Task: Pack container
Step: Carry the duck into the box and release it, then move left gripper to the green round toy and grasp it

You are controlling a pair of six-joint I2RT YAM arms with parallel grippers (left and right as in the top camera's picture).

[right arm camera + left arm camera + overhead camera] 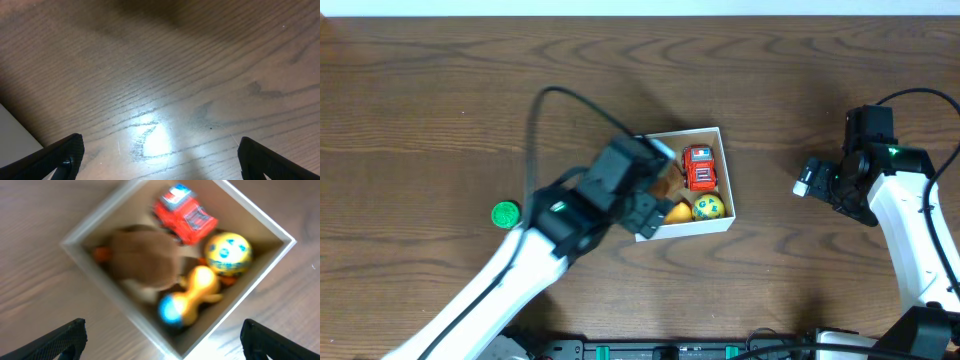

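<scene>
The container (722, 140) is a small white box with a tan inside at the table's middle; it also shows in the left wrist view (260, 225). In it lie a red toy truck (699, 167) (185, 215), a yellow ball with green marks (708, 207) (228, 253), an orange toy with a blue end (192, 297) (676, 212) and a brown plush (145, 257). My left gripper (162, 340) is open and empty, hovering over the box's left part (650, 195). My right gripper (160, 157) is open and empty over bare wood, to the right of the box (812, 178).
A green round toy (505, 214) lies on the table to the left, beside my left arm. A white edge (12, 142) shows at the lower left of the right wrist view. The table's far edge runs along the top.
</scene>
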